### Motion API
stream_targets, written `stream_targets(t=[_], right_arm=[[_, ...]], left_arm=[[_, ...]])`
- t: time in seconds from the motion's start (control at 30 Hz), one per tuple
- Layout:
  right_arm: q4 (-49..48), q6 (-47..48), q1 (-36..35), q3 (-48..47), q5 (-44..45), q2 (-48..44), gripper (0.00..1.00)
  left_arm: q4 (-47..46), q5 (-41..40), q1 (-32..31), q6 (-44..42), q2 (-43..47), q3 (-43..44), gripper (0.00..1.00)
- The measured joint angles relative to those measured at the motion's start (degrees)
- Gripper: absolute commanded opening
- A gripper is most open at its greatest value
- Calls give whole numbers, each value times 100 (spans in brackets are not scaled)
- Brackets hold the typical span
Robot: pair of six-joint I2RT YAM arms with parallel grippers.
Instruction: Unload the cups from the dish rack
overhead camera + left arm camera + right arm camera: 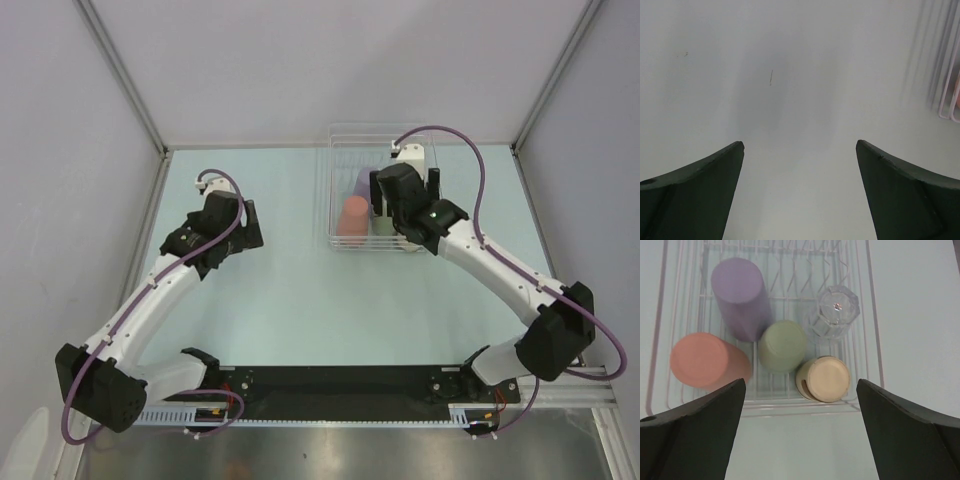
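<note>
Pale green table (300, 300), grey walls (60, 150), clear dish rack (350, 140)

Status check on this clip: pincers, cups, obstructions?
Both open, empty: left pincer over table, right pincer above dish rack. In rack: salmon cup, lilac cup, green cup, beige cup, clear glass. Nothing blocking.

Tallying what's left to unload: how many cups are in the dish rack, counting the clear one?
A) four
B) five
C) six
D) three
B: the right wrist view shows the lilac cup, salmon cup, green cup, beige cup and clear cup inside the dish rack.
</note>
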State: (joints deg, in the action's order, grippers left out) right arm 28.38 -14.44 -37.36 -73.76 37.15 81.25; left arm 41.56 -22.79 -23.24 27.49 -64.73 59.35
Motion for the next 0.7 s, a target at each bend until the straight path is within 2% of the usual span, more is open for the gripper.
stream_targets(t=[0.13,0.43,0.6,0.63,0.7], right_arm=[[-7,-55,7,-518,-50,415,100],[-214,219,26,-695,-289,490,99],[-407,481,57,-1388,-151,765,88],[-437,509,90,-1462,-168,789,82],[-461,494,133,-1576,-251,833,78]], left_arm=[[17,-13,-76,13,-2,0,100],[63,-63,-87,13,-4,0,100],[57,-74,-138,13,-4,-9,100],[57,-81,-168,13,-9,-17,100],[48,-85,-243,13,-26,-50,100]])
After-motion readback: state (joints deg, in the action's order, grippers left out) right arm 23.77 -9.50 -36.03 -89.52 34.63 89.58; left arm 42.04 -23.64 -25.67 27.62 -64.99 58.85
